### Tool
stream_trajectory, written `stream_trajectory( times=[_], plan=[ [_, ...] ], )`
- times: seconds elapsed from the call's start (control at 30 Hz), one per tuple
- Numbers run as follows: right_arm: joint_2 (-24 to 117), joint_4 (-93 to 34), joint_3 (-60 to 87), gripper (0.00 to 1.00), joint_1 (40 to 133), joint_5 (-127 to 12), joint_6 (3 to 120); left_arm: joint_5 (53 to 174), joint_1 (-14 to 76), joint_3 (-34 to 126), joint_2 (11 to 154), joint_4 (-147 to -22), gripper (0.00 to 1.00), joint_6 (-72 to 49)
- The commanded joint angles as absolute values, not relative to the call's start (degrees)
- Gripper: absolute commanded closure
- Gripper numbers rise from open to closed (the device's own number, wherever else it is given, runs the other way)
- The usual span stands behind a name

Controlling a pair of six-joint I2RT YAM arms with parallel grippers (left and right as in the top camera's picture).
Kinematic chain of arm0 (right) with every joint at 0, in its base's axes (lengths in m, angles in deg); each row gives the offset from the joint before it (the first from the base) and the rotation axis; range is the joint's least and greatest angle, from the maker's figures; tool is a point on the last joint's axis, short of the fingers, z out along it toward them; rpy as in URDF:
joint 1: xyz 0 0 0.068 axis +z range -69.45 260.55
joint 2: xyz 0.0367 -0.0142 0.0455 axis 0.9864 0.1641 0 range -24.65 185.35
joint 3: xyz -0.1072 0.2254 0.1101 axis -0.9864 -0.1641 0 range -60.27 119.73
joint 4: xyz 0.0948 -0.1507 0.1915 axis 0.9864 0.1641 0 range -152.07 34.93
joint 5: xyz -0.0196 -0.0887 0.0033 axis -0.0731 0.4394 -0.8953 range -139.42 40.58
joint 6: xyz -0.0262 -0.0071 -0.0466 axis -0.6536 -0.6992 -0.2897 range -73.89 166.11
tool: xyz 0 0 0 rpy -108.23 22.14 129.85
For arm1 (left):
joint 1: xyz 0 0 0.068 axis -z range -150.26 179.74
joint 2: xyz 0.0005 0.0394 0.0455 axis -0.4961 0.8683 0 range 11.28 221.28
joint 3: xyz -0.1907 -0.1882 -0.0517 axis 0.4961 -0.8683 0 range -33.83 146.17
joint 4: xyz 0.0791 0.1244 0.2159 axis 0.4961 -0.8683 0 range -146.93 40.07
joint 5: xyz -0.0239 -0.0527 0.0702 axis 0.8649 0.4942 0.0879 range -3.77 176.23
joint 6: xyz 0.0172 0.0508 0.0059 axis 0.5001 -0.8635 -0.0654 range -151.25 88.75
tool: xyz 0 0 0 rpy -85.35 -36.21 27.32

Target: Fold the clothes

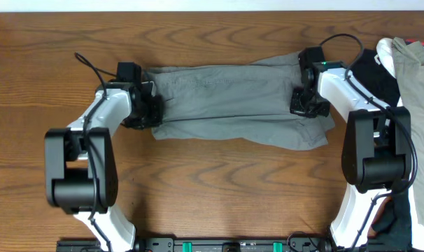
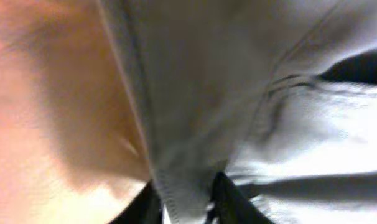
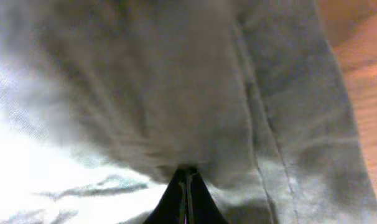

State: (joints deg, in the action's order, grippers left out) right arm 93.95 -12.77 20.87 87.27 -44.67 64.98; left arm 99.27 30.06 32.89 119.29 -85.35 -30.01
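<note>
The clothes, a pair of grey-olive shorts (image 1: 226,98), lie stretched left to right across the middle of the wooden table (image 1: 219,189). My left gripper (image 1: 147,110) is at their left end. In the left wrist view its jaws (image 2: 187,205) stand partly apart, and the stitched hem of the shorts (image 2: 207,93) runs between the two dark fingers. My right gripper (image 1: 304,105) is over the shorts' right end. In the right wrist view its fingertips (image 3: 187,177) are pressed together, with the cloth (image 3: 176,81) puckering and tenting around them.
A heap of other garments lies at the right edge: black (image 1: 369,70), white (image 1: 387,49) and beige-tan (image 1: 415,77), close behind the right arm. A black cable (image 1: 89,64) loops off the left arm. Bare wood shows in front of the shorts.
</note>
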Motion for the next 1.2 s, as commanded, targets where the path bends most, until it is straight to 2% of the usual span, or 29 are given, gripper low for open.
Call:
stream_trajectory(
  times=[0.0, 0.03, 0.07, 0.13, 0.2, 0.3, 0.4, 0.5, 0.67, 0.8, 0.97, 1.17],
  plan=[
    [89.6, -15.6, 18.8, 0.98, 88.4, -55.0, 54.1, 94.1, 29.0, 32.5, 110.8, -86.2, 0.53, -30.2],
    [87.1, -16.8, 18.8, 0.96, 88.5, -57.6, 53.5, 94.1, 29.0, 32.6, 108.2, -86.1, 0.43, -30.2],
    [85.1, -17.8, 18.8, 0.92, 88.5, -59.1, 53.6, 94.1, 29.0, 32.6, 105.5, -85.8, 0.39, -30.2],
    [81.4, -20.0, 18.8, 0.85, 88.3, -60.5, 55.1, 94.5, 29.0, 32.6, 101.5, -84.8, 0.37, -30.2],
    [78.5, -22.7, 18.8, 0.85, 88.4, -60.5, 58.3, 94.7, 29.2, 32.6, 99.1, -82.8, 0.40, -30.2],
    [77.3, -26.9, 18.8, 0.85, 88.6, -63.4, 59.8, 95.2, 29.3, 32.4, 99.5, -79.1, 0.52, -30.2],
    [78.6, -30.4, 18.7, 0.85, 89.4, -67.6, 59.8, 99.3, 29.2, 32.1, 103.4, -74.6, 0.66, -32.9],
    [81.6, -33.0, 18.7, 0.85, 90.9, -68.5, 61.0, 102.0, 29.2, 32.1, 109.0, -68.7, 0.71, -33.0],
    [89.1, -36.7, 18.7, 0.91, 92.2, -66.9, 65.5, 103.8, 29.2, 32.1, 118.1, -57.7, 0.73, -33.0],
    [93.9, -37.0, 18.7, 0.94, 90.9, -57.2, 71.6, 103.5, 29.2, 32.1, 123.6, -52.7, 0.73, -33.0],
    [96.4, -34.7, 18.7, 0.94, 87.6, -49.0, 74.4, 101.1, 29.1, 32.1, 127.9, -52.7, 0.73, -32.9],
    [96.4, -30.2, 18.7, 0.95, 82.5, -48.6, 74.8, 99.1, 29.1, 32.1, 128.5, -53.7, 0.73, -32.9]
  ],
)
